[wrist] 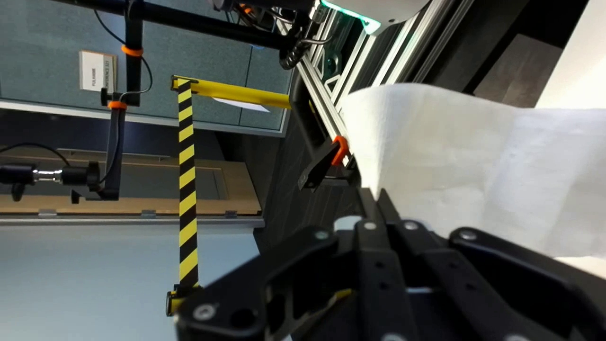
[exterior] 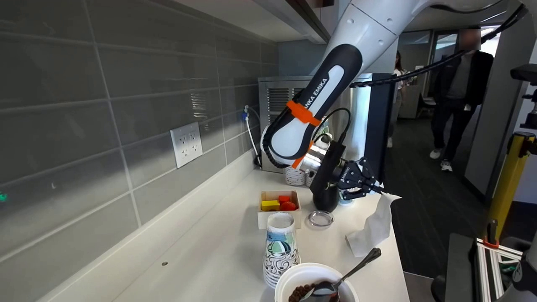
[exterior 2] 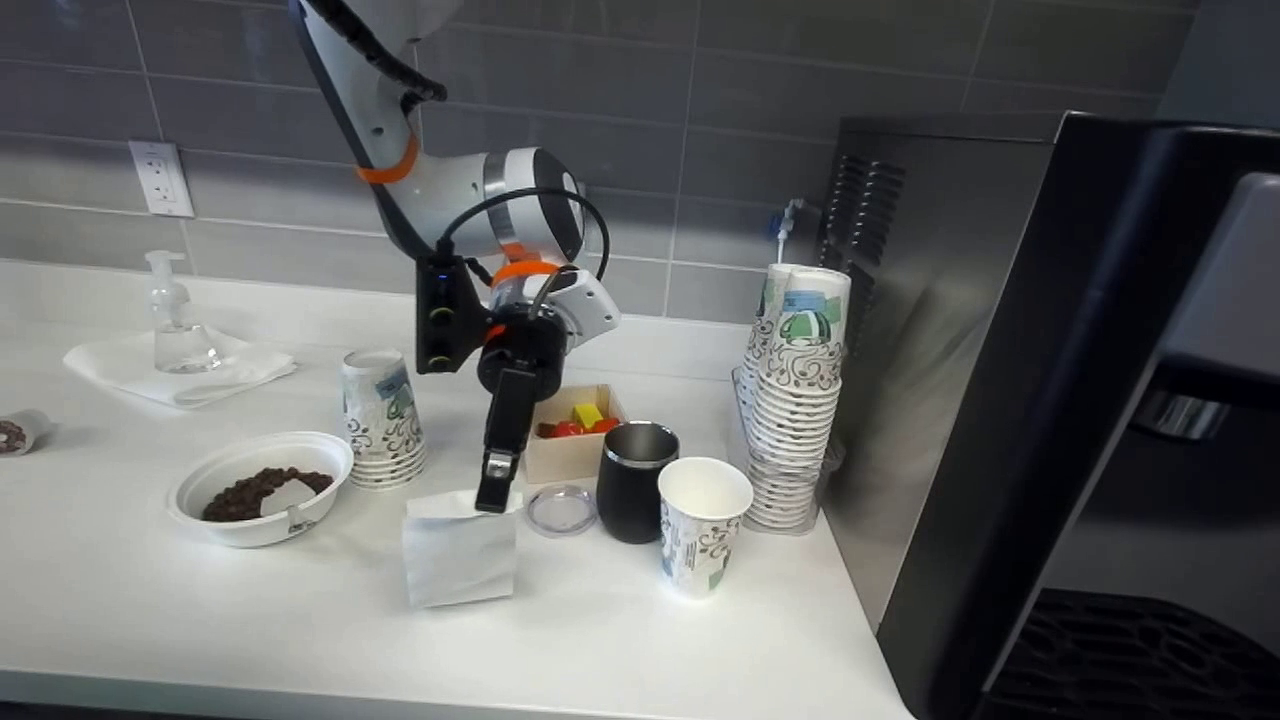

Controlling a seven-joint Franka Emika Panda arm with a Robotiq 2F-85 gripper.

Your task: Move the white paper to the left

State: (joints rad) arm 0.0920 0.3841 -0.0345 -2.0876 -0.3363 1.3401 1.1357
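Pale surface (exterior 2: pixel 650 650): one white paper (exterior 2: pixel 460 562), judged light, limp, easily creased, hung near the bowl (exterior 2: pixel 245 532), its upper edge, likely the best hold, pinched in the narrowed hand (wrist: pixel 374 196)

A bright tabletop (exterior: pixel 201 268) carries soft shadows; pale glare streaks the dim wall tiles (exterior: pixel 163 109); the end effector (wrist: pixel 374 193) looks slightly blurred in the wrist view.

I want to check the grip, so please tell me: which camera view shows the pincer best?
The wrist view: the pincer is largest there, pinching the paper. Both exterior views show it smaller, at the paper's top.
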